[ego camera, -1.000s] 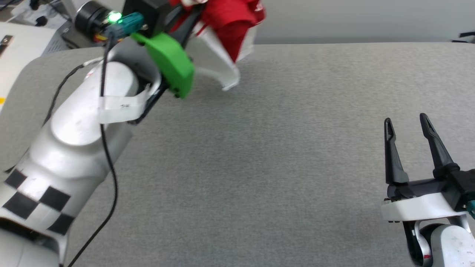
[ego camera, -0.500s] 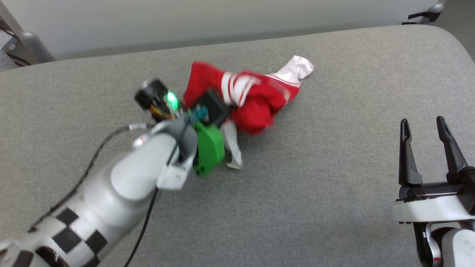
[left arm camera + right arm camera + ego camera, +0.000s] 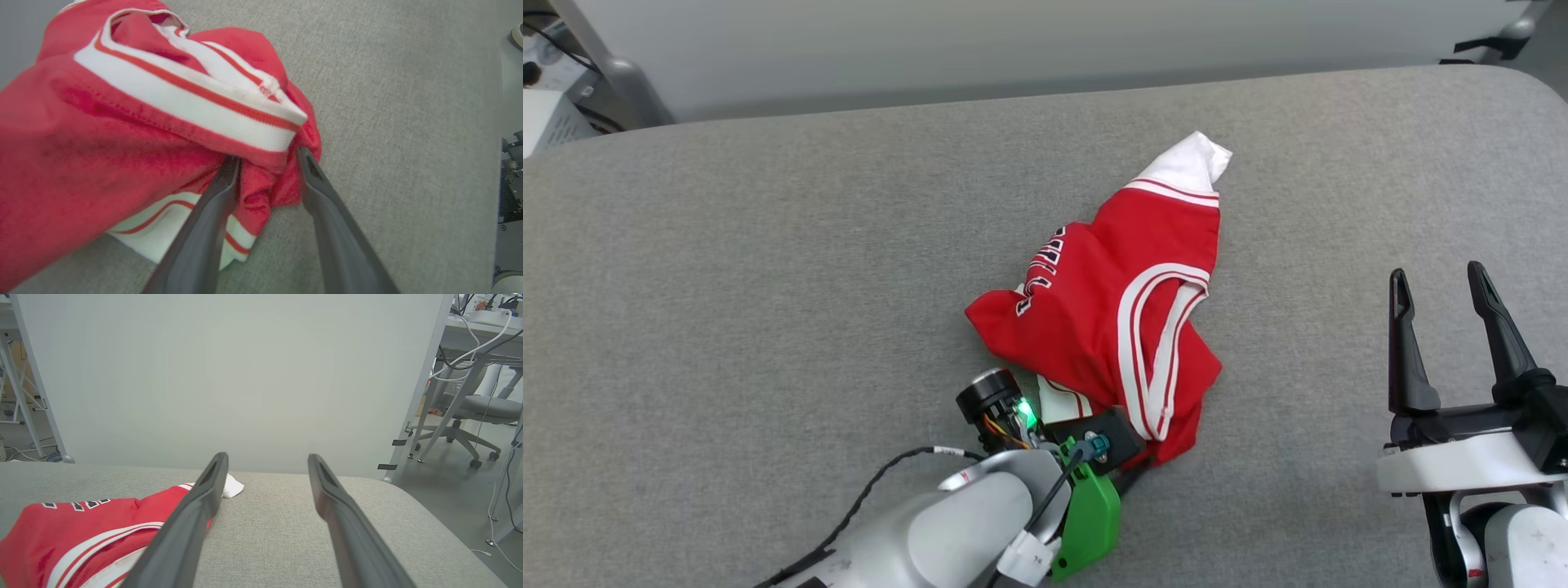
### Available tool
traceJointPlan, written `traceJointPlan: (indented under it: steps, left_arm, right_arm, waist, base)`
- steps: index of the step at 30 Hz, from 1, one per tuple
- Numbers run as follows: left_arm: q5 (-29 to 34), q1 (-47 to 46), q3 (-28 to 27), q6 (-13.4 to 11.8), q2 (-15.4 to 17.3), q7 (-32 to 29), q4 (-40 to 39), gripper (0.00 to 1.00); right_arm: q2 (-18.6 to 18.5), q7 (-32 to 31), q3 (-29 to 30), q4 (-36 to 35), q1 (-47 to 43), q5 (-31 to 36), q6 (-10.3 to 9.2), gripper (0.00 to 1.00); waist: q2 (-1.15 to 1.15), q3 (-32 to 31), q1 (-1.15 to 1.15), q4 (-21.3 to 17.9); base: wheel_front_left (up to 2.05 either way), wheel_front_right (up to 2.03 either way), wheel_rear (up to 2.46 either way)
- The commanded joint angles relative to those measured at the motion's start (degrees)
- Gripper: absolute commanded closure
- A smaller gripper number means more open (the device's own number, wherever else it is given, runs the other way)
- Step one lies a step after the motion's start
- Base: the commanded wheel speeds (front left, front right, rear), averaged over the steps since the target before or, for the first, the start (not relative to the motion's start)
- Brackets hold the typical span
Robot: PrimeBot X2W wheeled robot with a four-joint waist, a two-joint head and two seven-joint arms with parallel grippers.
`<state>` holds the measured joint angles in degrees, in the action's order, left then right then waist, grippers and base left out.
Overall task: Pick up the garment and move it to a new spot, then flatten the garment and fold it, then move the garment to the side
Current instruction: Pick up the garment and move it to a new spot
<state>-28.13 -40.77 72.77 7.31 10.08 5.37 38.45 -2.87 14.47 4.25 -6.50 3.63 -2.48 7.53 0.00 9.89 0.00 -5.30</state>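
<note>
The garment [image 3: 1111, 310] is a red jersey with white striped trim and a white sleeve; it lies crumpled on the grey padded table [image 3: 768, 286], a little right of centre. My left gripper [image 3: 267, 153] is at the garment's near edge. Its fingers stand apart, with loose red cloth [image 3: 102, 122] bunched between them and the tips tucked under the trim. In the head view, the left wrist's green housing [image 3: 1090, 523] sits just below the garment. My right gripper [image 3: 1437, 276] hovers open and empty at the lower right, apart from the garment [image 3: 81, 531].
A pale partition panel [image 3: 245, 375] stands right behind the table's far edge. The table's rounded far right corner [image 3: 1527, 90] is in view. An office chair [image 3: 482, 412] and a desk with cables [image 3: 482, 330] stand beyond it on the right.
The head camera has shifted. The garment, held up and bunched in my left gripper a second ago, now lies on the table, and the left fingers have parted. The right gripper stays open.
</note>
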Motion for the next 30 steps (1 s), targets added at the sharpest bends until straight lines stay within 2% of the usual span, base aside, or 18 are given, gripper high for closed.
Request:
traceJointPlan:
  steps: [1, 6, 10, 14, 18, 19, 23, 27, 30]
  left_arm:
    - [-0.70, 1.18, 0.11, 0.16, -0.78, 0.77, 0.92, 0.00]
    - [-2.91, 1.63, -1.37, 0.10, -1.84, 4.21, 3.37, 0.00]
    - [-4.33, 2.57, -2.95, -0.58, -1.07, 6.21, 3.70, 0.00]
    - [-5.42, 3.60, -4.52, -1.68, 1.37, 7.29, 2.30, 0.00]
    - [-7.06, 5.02, -7.23, -4.02, 5.02, 8.07, -0.88, 0.00]
    - [-9.24, 6.58, -11.16, -7.14, 7.94, 8.81, -4.85, 0.00]
    - [-12.49, 10.75, -19.10, -11.88, 10.16, 9.54, -12.32, 0.00]
    - [-10.63, 18.50, -29.91, -15.52, 9.80, 9.60, -21.90, 0.00]
    - [-7.10, 25.32, -36.90, -16.15, 7.57, 9.61, -27.04, 0.00]
  right_arm:
    - [-0.01, 0.52, -0.19, 0.20, -0.43, 0.36, -0.04, 0.00]
    - [-0.01, 0.52, -0.22, 0.53, -1.65, 0.86, -0.04, 0.00]
    - [-0.01, 0.52, 0.24, 0.47, -2.92, 1.26, -0.04, 0.00]
    - [-0.01, 0.52, 0.64, -0.13, -4.36, 1.66, -0.04, 0.00]
    - [-0.01, 0.52, 0.71, -0.66, -5.41, 1.84, -0.04, 0.00]
    - [-0.01, 0.52, 0.54, -1.11, -5.96, 1.78, -0.04, 0.00]
    - [-0.01, 0.52, 0.14, -0.99, -6.77, 1.77, -0.04, 0.00]
    - [-0.01, 0.52, -0.13, -0.78, -7.52, 1.80, -0.04, 0.00]
    - [-0.01, 0.52, -0.50, -0.75, -7.94, 1.91, -0.04, 0.00]
  waist:
    - [0.00, -1.08, 0.00, 1.14]
    - [0.00, -3.39, 0.00, 3.31]
    - [0.00, -5.63, 0.00, 5.51]
    - [0.00, -7.58, 0.00, 7.81]
    - [0.00, -8.78, 0.00, 9.48]
    - [0.00, -8.86, 0.00, 10.16]
    - [0.00, -8.75, 0.00, 10.65]
    - [0.00, -8.16, 0.00, 10.71]
    - [0.00, -7.93, 0.00, 10.44]
  base:
    - [0.00, 0.00, 0.00]
    - [0.00, 0.00, 0.00]
    - [0.00, 0.00, 0.00]
    - [0.00, 0.00, 0.00]
    - [0.00, 0.00, 0.00]
    - [0.00, 0.00, 0.00]
    - [0.00, 0.00, 0.00]
    - [0.00, 0.00, 0.00]
    - [0.00, 0.00, 0.00]
